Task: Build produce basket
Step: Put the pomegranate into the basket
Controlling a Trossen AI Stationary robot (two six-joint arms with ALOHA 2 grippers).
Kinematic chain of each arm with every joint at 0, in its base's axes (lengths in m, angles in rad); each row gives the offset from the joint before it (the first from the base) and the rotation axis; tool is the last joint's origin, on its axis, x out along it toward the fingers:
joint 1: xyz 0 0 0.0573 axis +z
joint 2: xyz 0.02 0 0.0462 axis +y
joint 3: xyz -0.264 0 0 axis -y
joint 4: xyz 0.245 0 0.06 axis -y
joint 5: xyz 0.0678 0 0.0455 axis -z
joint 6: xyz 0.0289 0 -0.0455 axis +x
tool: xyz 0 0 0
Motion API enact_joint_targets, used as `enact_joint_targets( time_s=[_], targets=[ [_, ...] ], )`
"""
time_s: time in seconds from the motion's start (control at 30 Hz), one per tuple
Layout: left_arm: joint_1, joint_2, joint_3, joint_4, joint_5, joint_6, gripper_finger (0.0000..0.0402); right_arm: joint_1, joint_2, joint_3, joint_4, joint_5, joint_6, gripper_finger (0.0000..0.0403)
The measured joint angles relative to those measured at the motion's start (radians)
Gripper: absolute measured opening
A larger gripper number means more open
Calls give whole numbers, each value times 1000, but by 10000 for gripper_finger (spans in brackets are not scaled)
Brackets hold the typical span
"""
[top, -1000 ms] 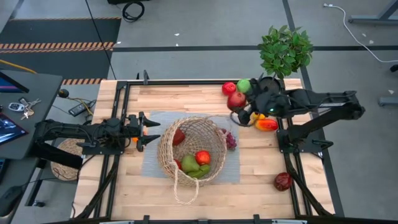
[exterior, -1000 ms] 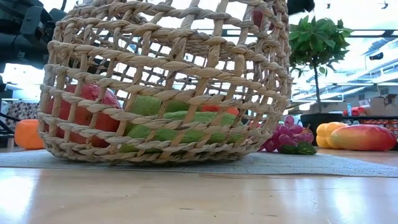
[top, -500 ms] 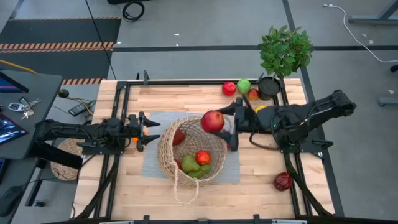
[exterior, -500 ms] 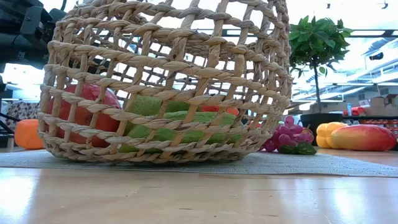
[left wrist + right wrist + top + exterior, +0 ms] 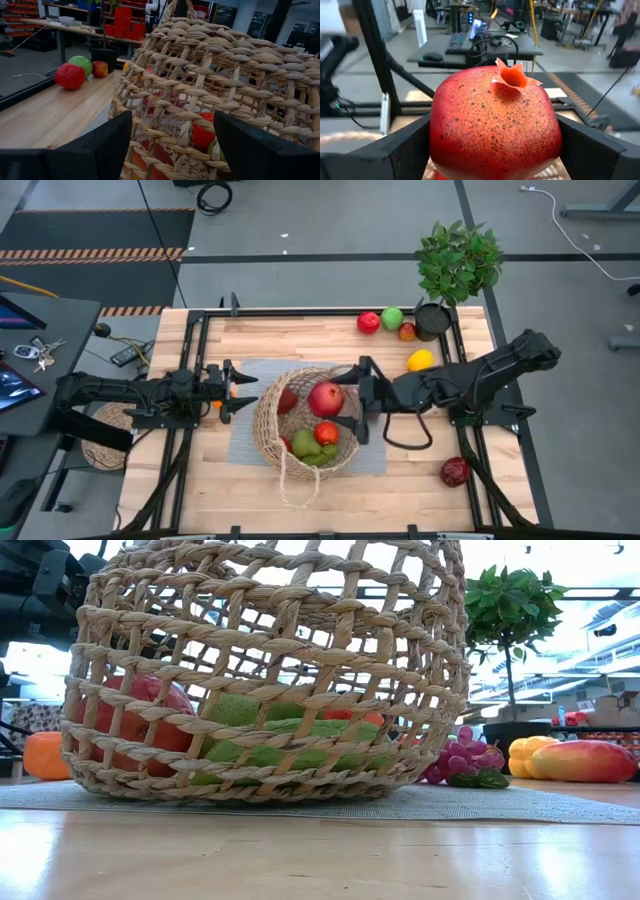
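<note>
The wooden table (image 5: 420,470) carries a grey mat (image 5: 245,442) at its centre, and on this mat stands the basket (image 5: 268,420), a large woven wicker one with a loop handle toward 6 o'clock. Inside the basket lie a green pear (image 5: 305,444), a small red apple (image 5: 327,433) and one more red piece (image 5: 287,400) at the 9 o'clock side of its wall.

The right arm reaches in from 3 o'clock, and the right gripper (image 5: 335,398) holds a red pomegranate (image 5: 326,398) between its fingers, above the basket's opening. In the right wrist view the pomegranate (image 5: 492,120) fills the space between the two dark fingers (image 5: 405,150).

The left gripper (image 5: 240,391) waits at 9 o'clock of the basket, just beside its wall, with fingers apart and nothing between them.

A potted plant (image 5: 458,265) stands at 1 o'clock of the table. Near it are a red apple (image 5: 368,322), a green apple (image 5: 392,318) and a small orange-red fruit (image 5: 407,332). A yellow fruit (image 5: 421,360) lies at 2 o'clock, and a dark red fruit (image 5: 455,472) at 4 o'clock. In the low view, purple grapes (image 5: 462,765) lie just beside the basket.
</note>
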State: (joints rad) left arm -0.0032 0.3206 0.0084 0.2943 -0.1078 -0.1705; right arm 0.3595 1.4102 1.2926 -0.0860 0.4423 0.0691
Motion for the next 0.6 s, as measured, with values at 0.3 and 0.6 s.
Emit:
enact_joint_targets(
  time_s=[0.3,0.6],
  targets=[
    [0,0,0,0,0,0,286,0,83,0,85,-13,-363,375],
    [0,0,0,0,0,0,286,12,145,0,162,-18,-726,375]
  ],
)
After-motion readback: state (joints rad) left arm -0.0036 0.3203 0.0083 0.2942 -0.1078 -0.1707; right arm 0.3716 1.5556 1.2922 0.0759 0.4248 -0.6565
